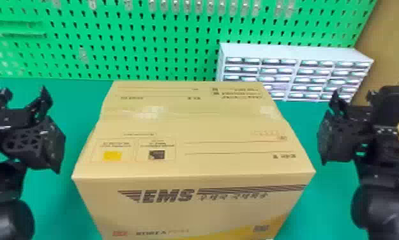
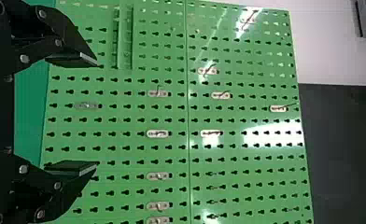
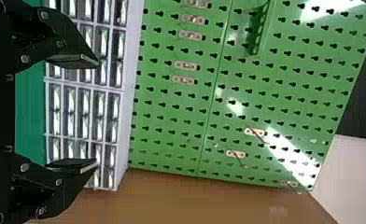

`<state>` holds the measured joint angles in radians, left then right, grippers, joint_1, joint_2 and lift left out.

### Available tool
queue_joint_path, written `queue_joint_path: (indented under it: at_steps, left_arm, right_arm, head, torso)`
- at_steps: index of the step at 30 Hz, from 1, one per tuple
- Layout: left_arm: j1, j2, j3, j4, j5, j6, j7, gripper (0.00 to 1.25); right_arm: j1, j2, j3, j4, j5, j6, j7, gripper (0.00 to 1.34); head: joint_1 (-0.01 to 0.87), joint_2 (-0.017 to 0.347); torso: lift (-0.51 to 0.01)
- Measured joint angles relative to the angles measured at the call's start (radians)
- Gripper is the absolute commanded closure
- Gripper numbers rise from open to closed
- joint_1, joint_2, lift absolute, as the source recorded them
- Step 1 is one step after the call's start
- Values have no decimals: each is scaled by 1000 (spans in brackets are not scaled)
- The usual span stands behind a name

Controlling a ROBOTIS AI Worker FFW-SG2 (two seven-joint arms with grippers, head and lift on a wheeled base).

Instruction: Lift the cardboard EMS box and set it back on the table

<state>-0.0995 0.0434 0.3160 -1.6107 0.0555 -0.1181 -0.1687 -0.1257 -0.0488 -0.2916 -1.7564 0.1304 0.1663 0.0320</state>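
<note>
Green pegboard (image 1: 138,41) behind grey drawer cabinet (image 1: 249,52), bright glare on pegboard.

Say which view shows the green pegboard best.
Left wrist view: it takes in the green pegboard from table to top edge, partly behind the left pincer. The head view cuts off its top; the right wrist view reaches the top edge, but the drawer cabinet hides some of its foot.
</note>
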Motion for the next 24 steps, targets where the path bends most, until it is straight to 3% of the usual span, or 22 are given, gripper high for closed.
queue_joint_path:
  at_steps: [10,24]
  left_arm:
    - [1,0,8,5,2,0,0,470]
    - [1,2,28,92,9,-52,-60,470]
  right_arm:
    - [6,1,-5,24,-14,-42,0,507]
    - [43,-24,-7,195,-134,-284,0,510]
  head:
    - [678,-14]
    - [678,-14]
  torso:
    - [-95]
    - [-95]
